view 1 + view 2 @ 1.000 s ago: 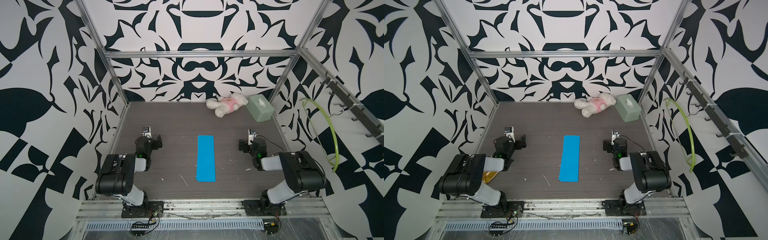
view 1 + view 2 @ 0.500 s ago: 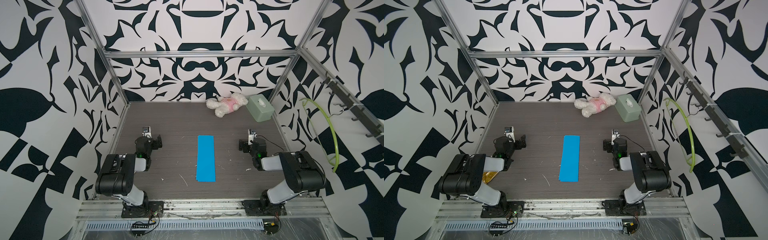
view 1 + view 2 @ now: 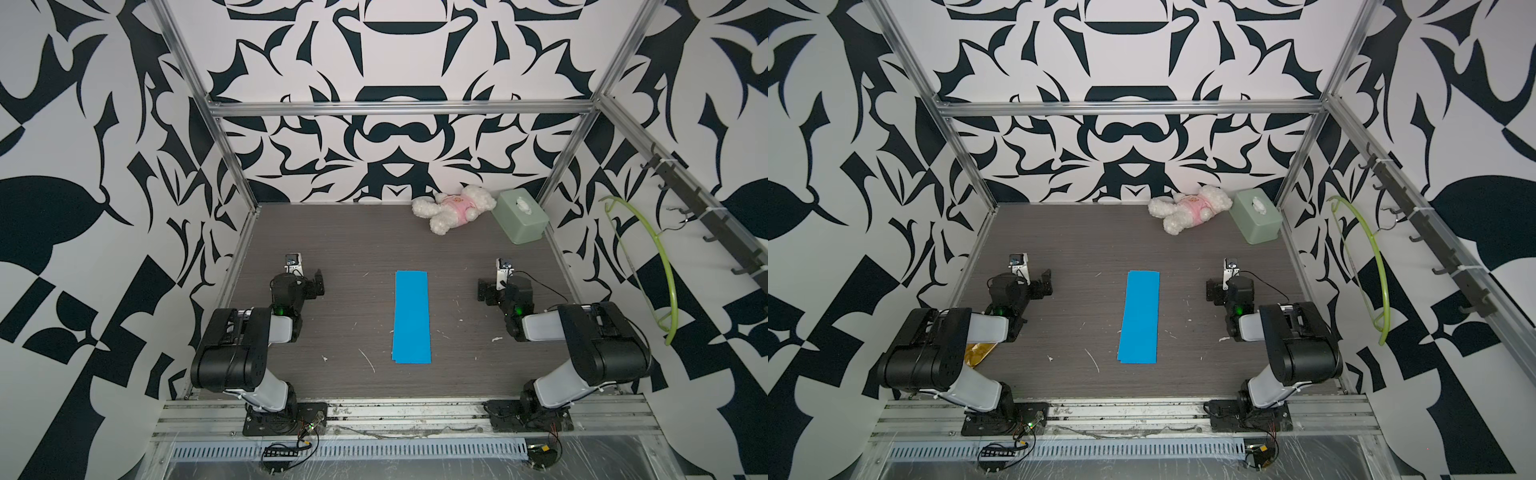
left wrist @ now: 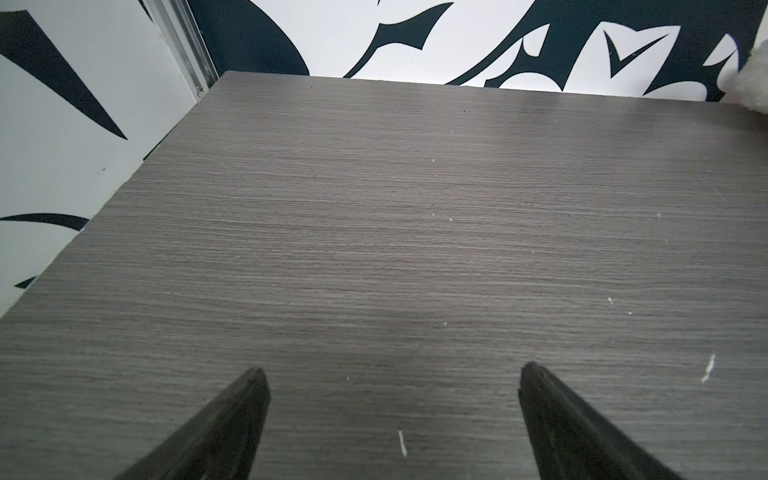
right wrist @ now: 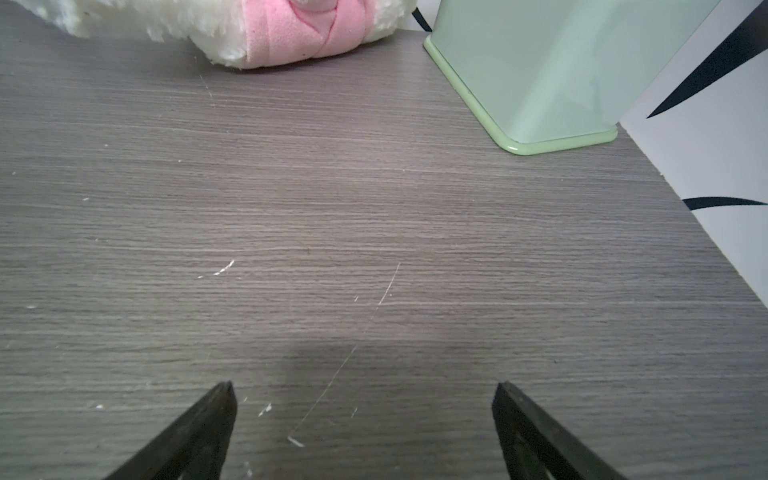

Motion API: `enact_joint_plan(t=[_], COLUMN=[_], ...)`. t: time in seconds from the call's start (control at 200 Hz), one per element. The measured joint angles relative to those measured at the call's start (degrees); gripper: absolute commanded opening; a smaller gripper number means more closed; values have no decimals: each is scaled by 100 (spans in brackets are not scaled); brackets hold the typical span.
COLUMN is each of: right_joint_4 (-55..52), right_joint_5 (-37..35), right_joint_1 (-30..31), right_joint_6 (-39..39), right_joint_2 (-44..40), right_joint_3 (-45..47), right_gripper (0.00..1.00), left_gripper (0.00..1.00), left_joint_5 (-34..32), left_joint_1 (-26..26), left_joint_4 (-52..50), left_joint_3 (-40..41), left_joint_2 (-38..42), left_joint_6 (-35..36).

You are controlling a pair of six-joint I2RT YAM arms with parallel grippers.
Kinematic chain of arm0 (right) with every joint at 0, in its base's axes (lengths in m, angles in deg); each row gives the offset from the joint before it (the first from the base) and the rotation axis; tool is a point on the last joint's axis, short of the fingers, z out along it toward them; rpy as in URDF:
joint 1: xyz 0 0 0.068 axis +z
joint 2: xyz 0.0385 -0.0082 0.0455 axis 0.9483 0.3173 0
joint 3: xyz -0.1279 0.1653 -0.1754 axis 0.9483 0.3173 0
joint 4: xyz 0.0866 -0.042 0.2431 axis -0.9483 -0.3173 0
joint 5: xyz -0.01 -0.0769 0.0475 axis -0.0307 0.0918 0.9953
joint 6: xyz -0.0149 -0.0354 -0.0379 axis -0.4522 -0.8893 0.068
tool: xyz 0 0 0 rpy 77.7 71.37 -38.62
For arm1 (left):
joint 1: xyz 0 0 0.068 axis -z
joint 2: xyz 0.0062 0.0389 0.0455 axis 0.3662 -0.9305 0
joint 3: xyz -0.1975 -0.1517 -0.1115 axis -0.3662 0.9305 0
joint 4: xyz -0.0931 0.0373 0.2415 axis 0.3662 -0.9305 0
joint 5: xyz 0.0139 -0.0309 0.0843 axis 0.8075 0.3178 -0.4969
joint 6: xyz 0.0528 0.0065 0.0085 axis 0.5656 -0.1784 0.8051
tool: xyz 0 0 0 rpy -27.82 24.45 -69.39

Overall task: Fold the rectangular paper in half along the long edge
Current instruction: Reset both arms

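**Left claw** (image 3: pixel 318 286): sits left of centre in both top views, low over the desk (image 3: pixel 353 249). Its fingers are spread wide with nothing between them, and the left wrist view shows only bare wood grain between the two tips. It stands well apart from the paper.

**The rectangular paper** (image 3: pixel 411 318): lies flat at the centre of the frame in both top views. Its long axis runs from the lower middle towards the upper middle. It lies between the two claws and touches neither. The strip is narrow, and its lower left corner shows a faint second edge. This suggests two layers, but the frames do not settle whether a fold is already made.

**Right claw** (image 3: pixel 482 291): sits right of centre, likewise spread and empty.

**Procedure (judgement):** if the sheet is unfolded, one claw should pin one long edge. The other should slide a tip under the opposite long edge, lift it and carry it across until the long edges meet. The corners should be aligned before pressing, and the crease pressed from the middle outward. Thin paper is likely to slip on smooth wood, so a shallow, slow approach is advised.

**Markings:** the paper is plain. The plush toy (image 3: pixel 453 210), upper right of centre, has a small mark on its pink garment that is too small to read. The tissue box (image 3: pixel 521 218), further right, shows no label.
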Motion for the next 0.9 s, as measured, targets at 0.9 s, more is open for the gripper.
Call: enact_joint_plan(t=[0.9], right_joint_4=[-315], right_joint_5=[48], right_joint_1=[4], right_joint_6=[-13], right_joint_2=[-184], right_joint_3=[-50], right_gripper=[99], left_gripper=[99], left_joint_5=[0], left_joint_1=[0], left_joint_4=[0], left_joint_3=[0], left_joint_2=[0], left_joint_6=[0])
